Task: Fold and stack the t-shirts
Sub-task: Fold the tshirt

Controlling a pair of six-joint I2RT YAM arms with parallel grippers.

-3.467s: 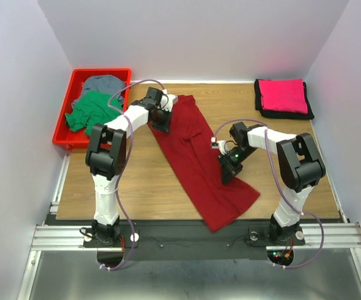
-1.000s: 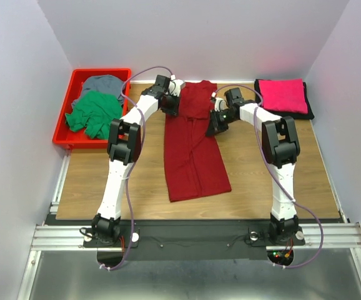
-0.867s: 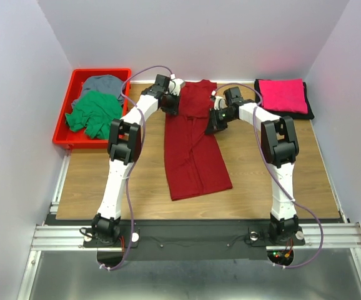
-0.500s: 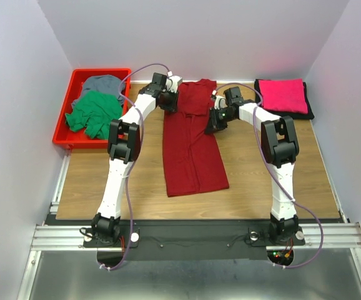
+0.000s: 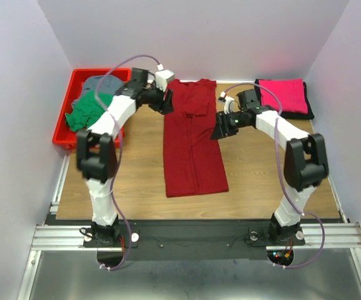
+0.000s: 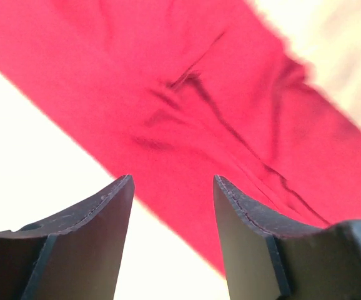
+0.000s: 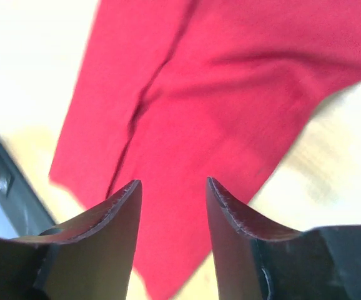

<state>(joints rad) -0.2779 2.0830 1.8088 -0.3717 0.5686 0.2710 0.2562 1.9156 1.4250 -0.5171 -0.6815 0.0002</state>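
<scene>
A dark red t-shirt point(image 5: 192, 137) lies flat and lengthwise on the table, folded into a long strip, collar end at the back. It fills the left wrist view point(image 6: 187, 100) and the right wrist view point(image 7: 230, 106). My left gripper point(image 5: 166, 100) is open and empty, above the shirt's back left edge. My right gripper point(image 5: 218, 129) is open and empty, beside the shirt's right edge. A folded pink t-shirt point(image 5: 283, 95) lies on a folded black one point(image 5: 260, 107) at the back right.
A red bin point(image 5: 64, 125) at the back left holds a crumpled green shirt point(image 5: 88, 111) and a grey shirt point(image 5: 100, 82). White walls close in the table on three sides.
Both grippers pulled the red shirt straight toward the back, then let go of it. Both grippers have lifted away from the shirt.
</scene>
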